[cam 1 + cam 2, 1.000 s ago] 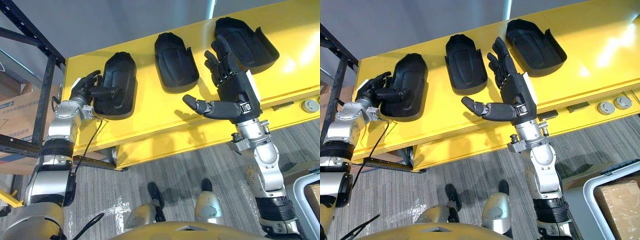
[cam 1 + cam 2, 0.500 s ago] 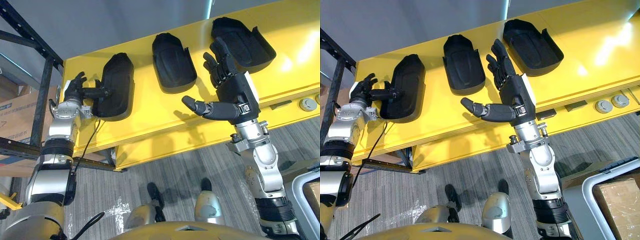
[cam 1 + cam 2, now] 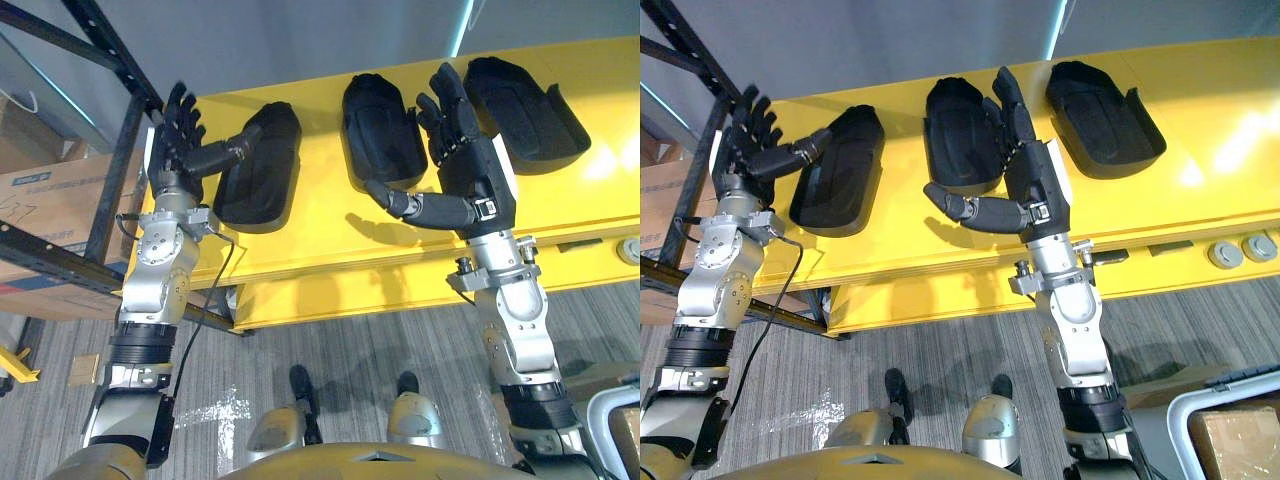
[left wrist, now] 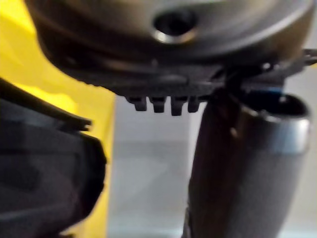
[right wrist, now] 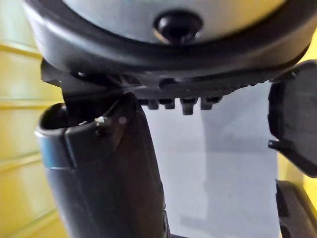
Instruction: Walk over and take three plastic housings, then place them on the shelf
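Shelving (image 3: 95,160) of dark metal is seen at the far left, with a cardboard box (image 3: 45,215) behind its posts. Next to it, the left hand (image 3: 178,140) is now raised and spread, its fingers (image 3: 180,105) straight and released, and only the thumb reaches toward the leftmost plastic housing (image 3: 262,165). A second ago that hand was curled against the same housing's left edge; the hold is now given up, and the housing lies flat on the yellow counter (image 3: 330,235). The whole picture is also shifted between the frames, so part of the change is to be put down to the camera.

The middle housing (image 3: 382,130) lies just beside, on the same surface. The right hand (image 3: 470,175) is held above the counter between the middle and the rightmost housing (image 3: 525,110), its fingers (image 3: 450,105) straight and apart and its thumb stretched sideways under the middle housing's near end; nothing is grasped. Its pose is much as it was a second ago.

For the task, all three housings are judged to be lying on the counter, none carried and none seen on the shelving. Whether the left hand's release is a failed grasp or a re-positioning cannot be told.
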Controlling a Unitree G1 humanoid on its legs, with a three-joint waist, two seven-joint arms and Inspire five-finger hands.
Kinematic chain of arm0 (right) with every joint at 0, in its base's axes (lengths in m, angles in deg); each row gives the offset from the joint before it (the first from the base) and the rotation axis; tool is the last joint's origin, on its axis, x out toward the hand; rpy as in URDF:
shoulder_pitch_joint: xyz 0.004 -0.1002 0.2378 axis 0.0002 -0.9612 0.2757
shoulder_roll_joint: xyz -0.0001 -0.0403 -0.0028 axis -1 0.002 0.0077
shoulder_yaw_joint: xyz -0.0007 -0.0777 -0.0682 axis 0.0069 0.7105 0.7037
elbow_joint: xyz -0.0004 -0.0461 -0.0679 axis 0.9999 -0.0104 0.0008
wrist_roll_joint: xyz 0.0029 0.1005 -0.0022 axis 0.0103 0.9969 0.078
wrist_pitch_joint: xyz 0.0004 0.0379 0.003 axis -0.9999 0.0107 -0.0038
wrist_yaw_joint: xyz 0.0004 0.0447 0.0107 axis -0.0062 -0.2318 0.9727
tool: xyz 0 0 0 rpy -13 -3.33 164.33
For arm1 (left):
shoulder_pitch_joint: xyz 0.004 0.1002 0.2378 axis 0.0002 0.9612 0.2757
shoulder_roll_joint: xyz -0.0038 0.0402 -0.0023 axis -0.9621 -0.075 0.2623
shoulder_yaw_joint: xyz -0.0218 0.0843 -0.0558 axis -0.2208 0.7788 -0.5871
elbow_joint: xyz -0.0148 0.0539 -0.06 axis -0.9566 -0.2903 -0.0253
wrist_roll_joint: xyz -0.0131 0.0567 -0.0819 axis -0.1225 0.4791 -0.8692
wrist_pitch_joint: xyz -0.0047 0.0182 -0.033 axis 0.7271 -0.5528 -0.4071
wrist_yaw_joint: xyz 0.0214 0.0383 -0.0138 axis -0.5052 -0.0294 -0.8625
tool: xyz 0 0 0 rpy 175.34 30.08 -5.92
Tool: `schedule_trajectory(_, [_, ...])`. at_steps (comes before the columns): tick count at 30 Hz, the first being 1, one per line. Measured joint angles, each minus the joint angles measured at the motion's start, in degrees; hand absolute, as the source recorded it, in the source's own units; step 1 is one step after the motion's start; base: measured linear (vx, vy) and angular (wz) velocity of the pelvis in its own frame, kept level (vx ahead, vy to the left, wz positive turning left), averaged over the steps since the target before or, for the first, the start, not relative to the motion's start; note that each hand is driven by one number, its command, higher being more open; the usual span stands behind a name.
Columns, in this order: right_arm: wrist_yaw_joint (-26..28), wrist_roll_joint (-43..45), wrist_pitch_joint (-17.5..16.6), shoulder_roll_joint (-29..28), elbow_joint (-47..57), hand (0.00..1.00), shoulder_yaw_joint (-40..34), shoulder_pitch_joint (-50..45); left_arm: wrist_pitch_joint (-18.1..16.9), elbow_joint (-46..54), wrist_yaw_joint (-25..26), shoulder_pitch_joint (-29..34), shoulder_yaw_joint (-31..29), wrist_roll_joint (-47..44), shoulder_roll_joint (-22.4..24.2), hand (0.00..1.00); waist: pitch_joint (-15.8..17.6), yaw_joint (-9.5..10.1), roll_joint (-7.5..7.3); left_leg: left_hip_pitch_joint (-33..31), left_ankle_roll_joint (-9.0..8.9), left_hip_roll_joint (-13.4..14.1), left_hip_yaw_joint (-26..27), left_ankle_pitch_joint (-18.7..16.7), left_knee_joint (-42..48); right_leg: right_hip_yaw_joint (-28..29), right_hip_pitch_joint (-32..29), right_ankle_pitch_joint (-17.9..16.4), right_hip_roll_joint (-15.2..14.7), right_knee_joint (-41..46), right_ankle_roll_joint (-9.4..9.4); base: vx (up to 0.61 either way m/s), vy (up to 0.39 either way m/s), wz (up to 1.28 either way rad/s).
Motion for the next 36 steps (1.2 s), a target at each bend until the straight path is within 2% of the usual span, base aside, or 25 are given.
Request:
schedule_trajectory(4, [-2.19,-0.68,2.50,0.27,-3.73,1.00,0.16,2.73,-1.88,6.50,-1.22,2.70,-0.15,3.96,0.32,1.00,-2.80,1.77,-0.84,0.02,-0.22,0.20,-1.40,0.19,-0.02,-1.88,1.64,0.18,0.40,-1.23,0.05,0.01,-0.009,0.21])
schedule_trajectory(6, [-2.37,-0.62,5.17,0.41,-6.42,1.00,0.54,5.20,-2.07,7.47,-1.21,4.68,-1.08,8.21,0.67,1.00,-4.02,2.34,-1.28,0.13,-0.36,0.20,-2.64,0.35,-0.04,-3.27,2.99,0.26,0.56,-1.96,0.04,0.01,-0.011,0.26])
schedule_trajectory(12, [-3.47,-0.20,10.43,0.30,-13.11,1.00,3.68,8.69,-2.21,8.03,-2.00,9.48,-1.80,10.48,2.93,1.00,-5.06,5.04,-1.82,-0.74,-0.44,0.32,-4.27,0.99,-0.06,-5.19,3.76,0.62,0.96,-3.15,-0.36,-0.01,-0.003,0.17])
schedule_trajectory(14, [-5.10,-0.20,12.03,-0.65,-16.96,1.00,5.12,9.13,-2.20,8.13,-4.11,11.96,-1.43,10.61,4.39,1.00,-5.24,6.33,-2.04,-0.75,-0.44,0.23,-5.15,1.18,-0.06,-5.94,4.60,0.74,1.06,-3.73,-0.53,-0.01,-0.001,0.19])
schedule_trajectory(17, [-7.65,0.08,12.95,-3.28,-20.47,1.00,5.35,9.74,-1.86,10.10,-6.87,15.89,-0.50,10.29,6.39,1.00,-5.24,7.24,-2.04,-0.95,-0.41,0.22,-5.99,1.49,-0.07,-6.90,5.04,0.72,1.17,-3.83,-0.59,-0.02,-0.008,0.16])
schedule_trajectory(24, [-10.74,2.17,14.12,-4.06,-25.19,1.00,5.38,13.58,-1.86,14.02,-11.21,22.98,2.78,8.14,10.01,1.00,-5.24,8.25,-2.04,-1.93,-0.67,0.30,-7.33,1.71,-0.06,-8.10,4.98,0.87,1.40,-3.80,-0.65,-0.02,-0.006,0.09])
schedule_trajectory(29, [-12.15,2.17,14.13,-4.06,-27.11,1.00,5.28,14.14,-1.86,14.64,-11.92,25.06,3.75,6.58,11.19,1.00,-5.24,9.22,-2.05,-2.05,-0.71,0.30,-7.51,1.71,-0.06,-8.32,4.98,0.88,1.41,-3.78,-0.65,0.00,-0.003,0.01])
schedule_trajectory(36, [-11.58,2.63,16.49,-4.04,-32.78,1.00,5.03,18.27,-1.87,14.76,-12.55,27.20,4.71,6.29,11.92,1.00,-5.24,9.32,-2.04,-2.60,-0.39,0.25,-8.47,2.22,-0.04,-9.29,5.01,0.85,1.37,-3.73,-0.66,0.00,-0.017,0.07])
